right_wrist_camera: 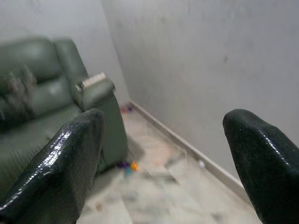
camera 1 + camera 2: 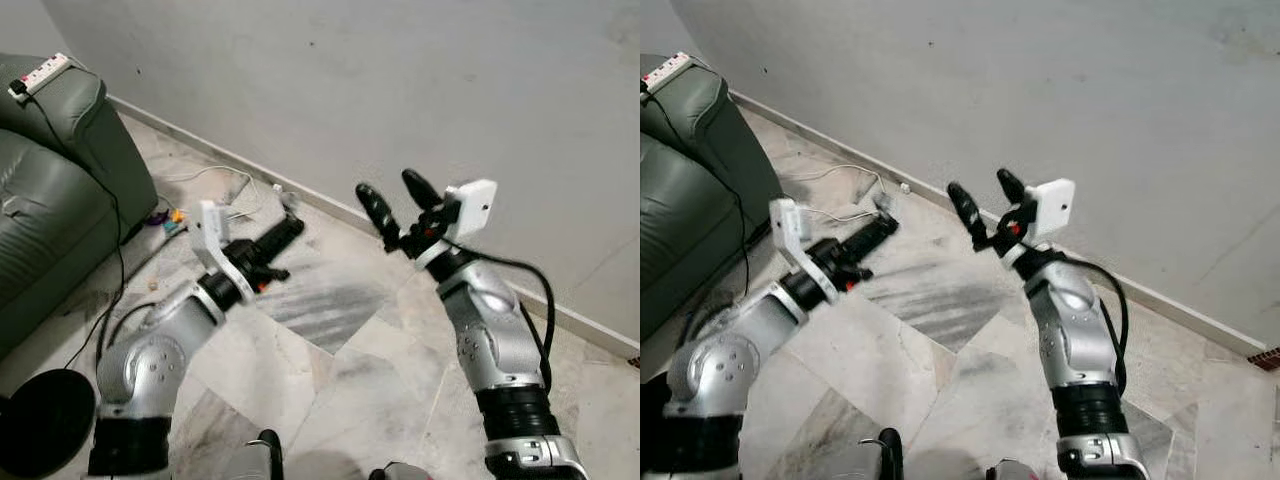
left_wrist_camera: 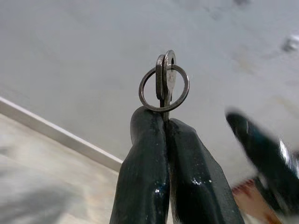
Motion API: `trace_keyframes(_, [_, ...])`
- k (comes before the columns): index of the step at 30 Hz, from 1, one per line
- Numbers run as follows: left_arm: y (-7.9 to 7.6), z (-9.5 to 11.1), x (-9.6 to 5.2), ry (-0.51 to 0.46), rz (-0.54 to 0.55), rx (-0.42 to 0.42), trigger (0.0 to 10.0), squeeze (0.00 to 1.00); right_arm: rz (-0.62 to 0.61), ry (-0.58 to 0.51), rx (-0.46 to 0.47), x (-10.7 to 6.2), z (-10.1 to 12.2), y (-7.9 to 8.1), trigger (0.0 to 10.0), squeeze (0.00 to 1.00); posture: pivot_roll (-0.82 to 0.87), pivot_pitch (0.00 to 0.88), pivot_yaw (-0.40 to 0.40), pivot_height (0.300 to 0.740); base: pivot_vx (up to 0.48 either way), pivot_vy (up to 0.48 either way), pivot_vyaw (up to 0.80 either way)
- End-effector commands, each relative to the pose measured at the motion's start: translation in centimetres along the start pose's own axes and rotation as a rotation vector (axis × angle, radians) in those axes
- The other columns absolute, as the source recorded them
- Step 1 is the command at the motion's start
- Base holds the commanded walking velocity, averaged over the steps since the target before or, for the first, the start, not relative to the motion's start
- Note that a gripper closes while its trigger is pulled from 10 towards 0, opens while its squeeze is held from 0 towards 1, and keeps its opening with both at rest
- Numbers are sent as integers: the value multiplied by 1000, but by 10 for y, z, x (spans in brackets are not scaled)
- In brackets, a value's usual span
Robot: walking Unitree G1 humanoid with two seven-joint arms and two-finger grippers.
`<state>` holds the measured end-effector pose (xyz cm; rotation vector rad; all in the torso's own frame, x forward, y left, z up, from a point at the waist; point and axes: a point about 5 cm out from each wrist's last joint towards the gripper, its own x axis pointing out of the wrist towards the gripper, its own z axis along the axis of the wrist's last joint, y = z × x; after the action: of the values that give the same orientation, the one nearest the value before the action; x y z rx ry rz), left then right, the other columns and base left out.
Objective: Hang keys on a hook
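Right end effector (image 1: 163,163) gapes wide toward a green sofa (image 1: 42,88) and wall (image 1: 210,56).

1. Head views: even, soft, diffuse lighting; the grey wall (image 2: 420,90) and marble floor (image 2: 330,350) are evenly exposed without hard shadows.
2. Head views: sharp overall; the sofa (image 2: 50,190) side is darker.
3. Left wrist view: the fingers (image 3: 145,177) and key ring (image 3: 164,88) are in focus, with small glossy highlights; the background is blurred.
4. Right wrist view: soft throughout; the near fingers (image 1: 65,172) show sheen, and the sofa (image 1: 46,88) is smeared.
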<state>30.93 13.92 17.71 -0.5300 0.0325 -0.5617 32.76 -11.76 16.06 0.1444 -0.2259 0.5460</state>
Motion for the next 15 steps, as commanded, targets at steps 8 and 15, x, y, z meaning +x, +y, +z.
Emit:
trace_keyframes(8, [31,-2,-13,-33,240,167,1333,0,-182,73,-174,-9,-12,-1,10000,0,-33,222,27,740,0,0,0])
trace_keyframes(15, [34,-24,-23,-15,354,254,10000,0,-240,112,-183,-17,-20,2,10000,0,-37,211,22,740,0,0,-498])
